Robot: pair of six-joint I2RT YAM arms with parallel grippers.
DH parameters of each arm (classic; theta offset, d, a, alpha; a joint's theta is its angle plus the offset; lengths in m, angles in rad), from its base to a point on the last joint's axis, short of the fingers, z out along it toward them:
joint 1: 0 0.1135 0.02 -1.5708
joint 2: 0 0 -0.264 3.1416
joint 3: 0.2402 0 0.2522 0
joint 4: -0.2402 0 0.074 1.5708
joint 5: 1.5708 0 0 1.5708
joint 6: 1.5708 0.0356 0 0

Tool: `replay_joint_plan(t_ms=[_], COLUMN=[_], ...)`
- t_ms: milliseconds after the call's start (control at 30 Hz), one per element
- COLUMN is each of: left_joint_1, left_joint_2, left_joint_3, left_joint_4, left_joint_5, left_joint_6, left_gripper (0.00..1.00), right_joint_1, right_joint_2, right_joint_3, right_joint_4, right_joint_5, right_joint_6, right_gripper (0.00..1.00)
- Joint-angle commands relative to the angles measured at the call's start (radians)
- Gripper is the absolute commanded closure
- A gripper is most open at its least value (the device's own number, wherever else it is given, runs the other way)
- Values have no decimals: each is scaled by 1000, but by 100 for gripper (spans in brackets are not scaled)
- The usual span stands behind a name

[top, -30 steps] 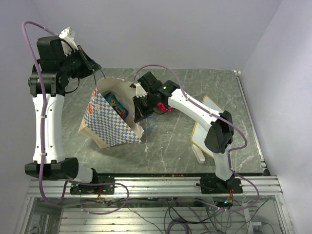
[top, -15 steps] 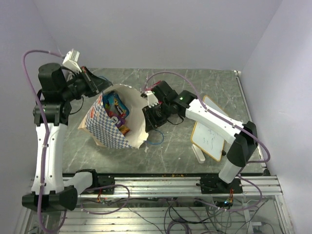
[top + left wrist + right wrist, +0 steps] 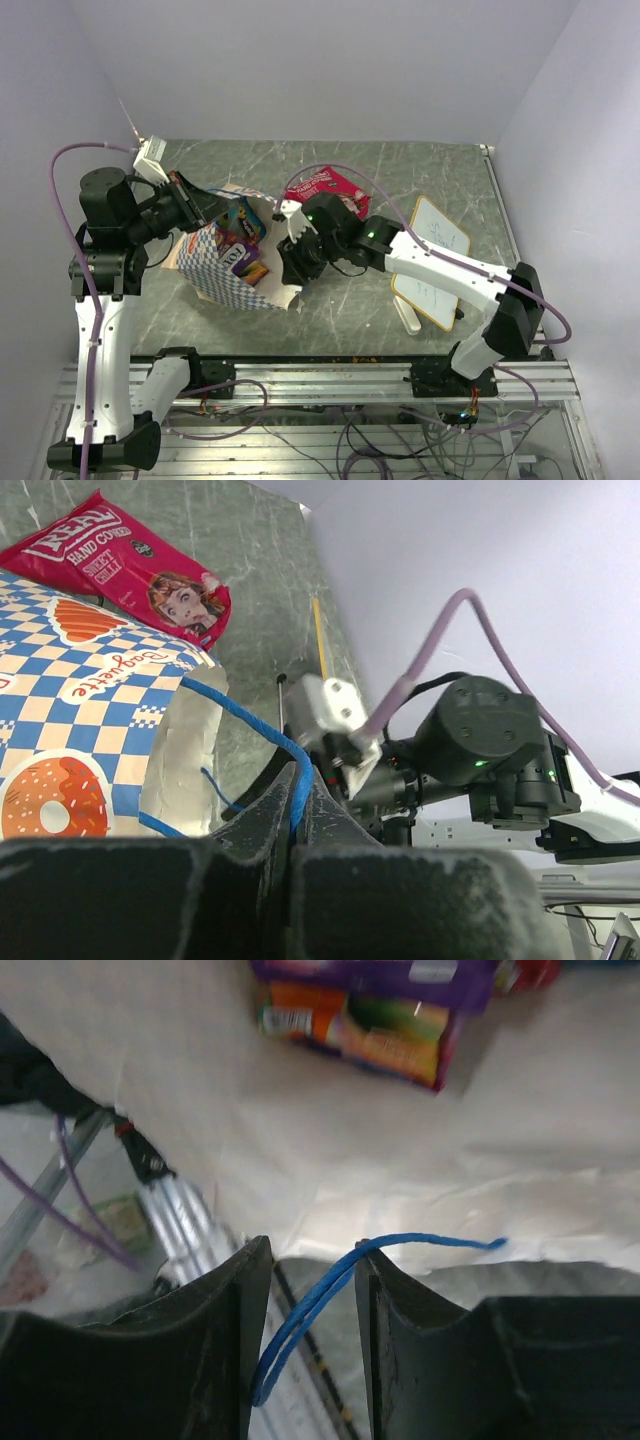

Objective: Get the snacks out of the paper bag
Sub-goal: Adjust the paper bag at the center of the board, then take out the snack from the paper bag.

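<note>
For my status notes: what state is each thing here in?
Blue-and-white checkered paper bag: mouth open, packets inside.
Large red glossy snack bag: outside the paper bag, lying flat.
Left gripper: shut on a thin blue string handle.
Right gripper: open, second blue handle between its fingers.

A paper bag (image 3: 215,275) sits left of centre on the table (image 3: 420,170). Several snack packets (image 3: 240,258) lie inside it. A larger packet (image 3: 338,184) lies on the table behind the bag, to its right. A whiteboard (image 3: 432,262) lies farther right, well apart.
</note>
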Motion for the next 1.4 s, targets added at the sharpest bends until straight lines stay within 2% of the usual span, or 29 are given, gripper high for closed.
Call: replay_joint_plan(t_ms=[0, 300, 333, 500, 667, 800, 900, 1033, 1200, 1367], left_joint_1=[-1, -1, -1, -1, -1, -1, -1, -1, -1, -1], left_joint_2=[-24, -37, -37, -38, -34, -32, -14, 7, 32, 22], left_joint_3=[21, 36, 42, 54, 78, 77, 99, 124, 169, 164], left_joint_4=[-23, -22, -27, -27, -72, -94, -140, -174, -255, -265], left_joint_5=[43, 24, 21, 1, -27, -24, -34, -33, -36, -37], left_joint_6=[-17, -42, -38, -34, -11, -5, 16, 29, 68, 53], left_gripper=[93, 93, 93, 93, 93, 93, 93, 93, 93, 93], right_joint_1=[21, 58, 57, 56, 50, 52, 53, 65, 81, 84], right_joint_2=[-45, -172, -173, -142, -188, -131, -62, 32, 144, 258], right_joint_3=[-28, -272, -290, -269, -293, -307, -304, -304, -295, -245], right_joint_4=[297, 786, 825, 814, 803, 881, 1002, 1148, 1239, 1314], right_joint_5=[110, 226, 223, 343, 366, 383, 417, 439, 590, 683], right_joint_6=[-71, -292, -323, -426, -464, -362, -209, -86, 23, 114], right_gripper=[61, 60, 57, 52, 35, 35, 36, 39, 40, 39])
